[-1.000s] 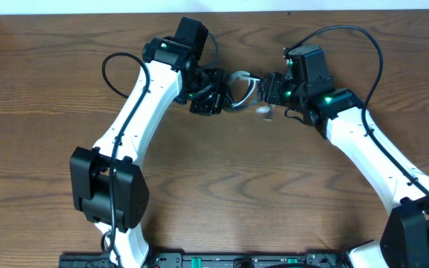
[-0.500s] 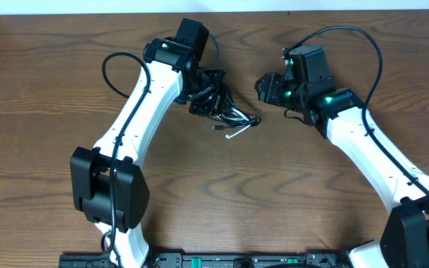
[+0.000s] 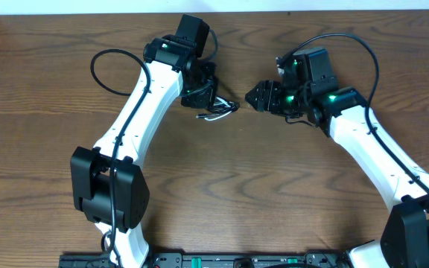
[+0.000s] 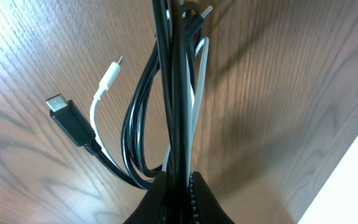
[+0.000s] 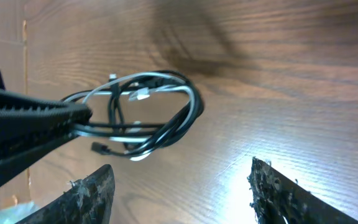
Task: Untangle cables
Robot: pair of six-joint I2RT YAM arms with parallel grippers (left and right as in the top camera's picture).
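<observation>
Brown wood of the desk [image 3: 51, 74] fills the overhead view. The left end effector [image 3: 208, 97] is clamped on the tangled cables [image 3: 220, 110], presenting the bundle sideways. The right end effector [image 3: 257, 97] is just right of the cables, empty.

In the left wrist view, black cable [image 4: 166, 74] and white cable [image 4: 197, 93] leave the closed tips together, and a USB-C plug [image 4: 67, 121] sticks out left of the cables.

In the right wrist view, wide-apart fingers [image 5: 275, 196] face the cables, probably to catch one loop.

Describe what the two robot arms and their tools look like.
The left arm and right arm have white shells, black joints and a black wire each. Green lights glow near the wrists. The left tool and right tool are black, two-fingered.
</observation>
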